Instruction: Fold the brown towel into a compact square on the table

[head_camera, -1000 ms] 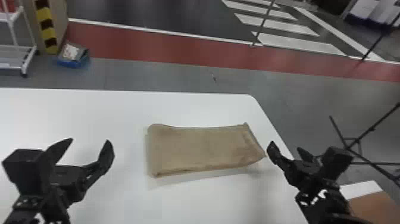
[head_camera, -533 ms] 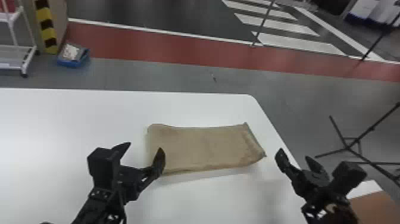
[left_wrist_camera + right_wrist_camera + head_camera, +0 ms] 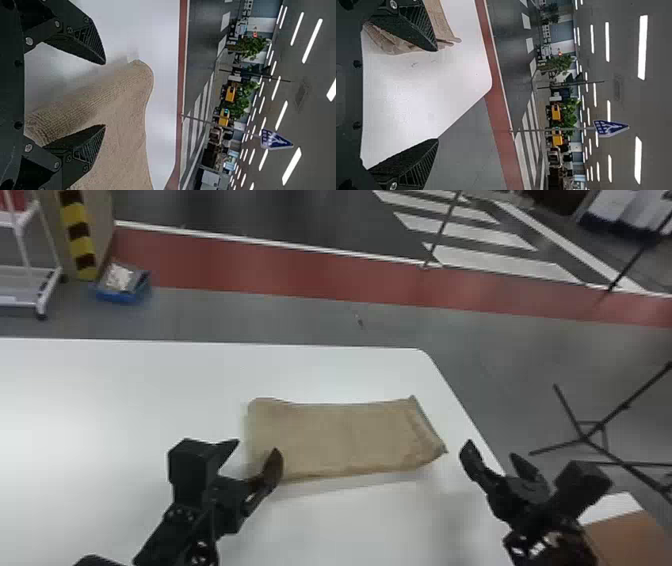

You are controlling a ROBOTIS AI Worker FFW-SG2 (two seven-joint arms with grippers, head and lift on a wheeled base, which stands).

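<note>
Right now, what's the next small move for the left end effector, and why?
Probably close the left end effector on the left edge of the brown towel: in the wrist view that edge runs between the fingers, and the towel is a long rectangle, not yet square.

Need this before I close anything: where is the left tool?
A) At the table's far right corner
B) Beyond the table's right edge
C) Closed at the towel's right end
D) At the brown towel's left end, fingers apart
D: in the head view, the left tool is at the left end of the brown towel, its fingertips spread.
</note>
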